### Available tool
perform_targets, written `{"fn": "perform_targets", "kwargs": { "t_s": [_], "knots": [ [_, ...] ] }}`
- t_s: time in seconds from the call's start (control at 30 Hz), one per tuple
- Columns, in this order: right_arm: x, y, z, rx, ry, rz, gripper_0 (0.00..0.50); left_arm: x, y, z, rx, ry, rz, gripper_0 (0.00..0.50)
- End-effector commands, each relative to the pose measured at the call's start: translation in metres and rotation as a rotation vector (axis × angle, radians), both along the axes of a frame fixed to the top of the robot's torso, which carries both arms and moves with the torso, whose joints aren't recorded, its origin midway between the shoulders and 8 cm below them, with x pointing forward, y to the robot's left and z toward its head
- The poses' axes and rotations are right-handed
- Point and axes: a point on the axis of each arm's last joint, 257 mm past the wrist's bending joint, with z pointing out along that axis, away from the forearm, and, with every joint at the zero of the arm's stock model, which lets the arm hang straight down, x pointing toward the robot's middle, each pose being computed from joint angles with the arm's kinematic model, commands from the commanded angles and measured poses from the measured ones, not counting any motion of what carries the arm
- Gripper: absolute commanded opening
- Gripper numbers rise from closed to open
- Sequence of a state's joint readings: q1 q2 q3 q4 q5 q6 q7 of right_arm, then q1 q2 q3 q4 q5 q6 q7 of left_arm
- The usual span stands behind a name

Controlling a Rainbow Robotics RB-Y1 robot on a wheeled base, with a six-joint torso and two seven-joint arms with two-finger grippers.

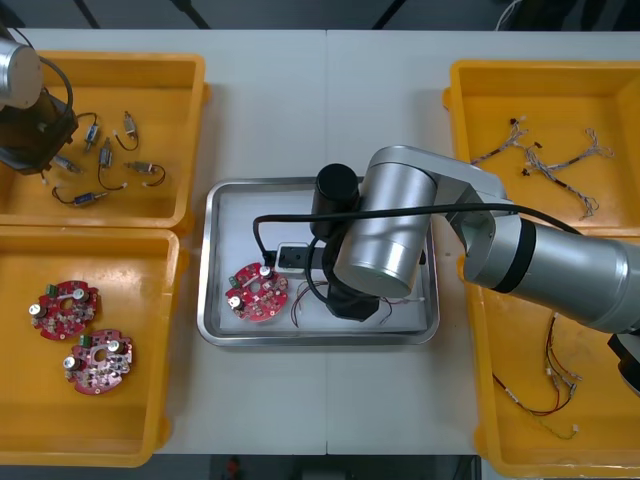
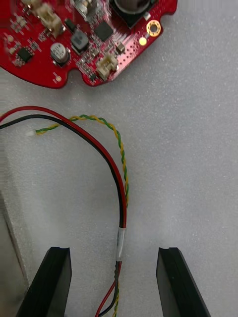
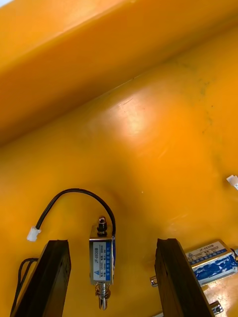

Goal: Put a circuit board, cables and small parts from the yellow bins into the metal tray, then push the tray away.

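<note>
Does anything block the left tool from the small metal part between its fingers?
Nothing visible does. The left tool is open, its fingers either side of the small metal part, which lies on the yellow bin floor.

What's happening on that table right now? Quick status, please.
Right pincer open, low in tray, cable lying between its fingers. Left pincer open astride a small part in bin. Board already in tray. Nothing blocking.
</note>
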State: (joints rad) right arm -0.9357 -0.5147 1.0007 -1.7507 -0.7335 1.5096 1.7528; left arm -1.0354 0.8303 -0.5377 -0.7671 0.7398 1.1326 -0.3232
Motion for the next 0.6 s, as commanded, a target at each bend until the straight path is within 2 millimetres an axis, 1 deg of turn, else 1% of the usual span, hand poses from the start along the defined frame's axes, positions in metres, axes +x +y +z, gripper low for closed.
{"fn": "perform_targets", "kwargs": {
  "t_s": [0.03,0.1,0.27,0.43,0.53,0.6],
  "knots": [
    [0.004,0.012,0.036,0.014,-0.062,0.068,0.5,0.02,-0.02,0.023,0.033,-0.028,-0.1,0.5],
    [0.003,0.007,0.044,0.011,-0.059,0.06,0.5,0.02,-0.02,0.02,0.047,-0.025,-0.108,0.5],
    [-0.002,-0.004,0.065,0.031,-0.036,0.033,0.5,0.02,-0.025,0.015,0.031,-0.023,-0.119,0.5],
    [-0.001,-0.025,0.091,0.059,-0.006,-0.021,0.5,0.019,-0.026,0.013,0.033,-0.014,-0.129,0.5],
    [-0.001,-0.038,0.101,0.076,0.017,-0.059,0.5,0.02,-0.024,0.012,0.04,-0.016,-0.133,0.5],
    [-0.002,-0.051,0.11,0.106,0.046,-0.134,0.5,0.019,-0.023,0.01,0.039,-0.013,-0.133,0.5]
  ]
}}
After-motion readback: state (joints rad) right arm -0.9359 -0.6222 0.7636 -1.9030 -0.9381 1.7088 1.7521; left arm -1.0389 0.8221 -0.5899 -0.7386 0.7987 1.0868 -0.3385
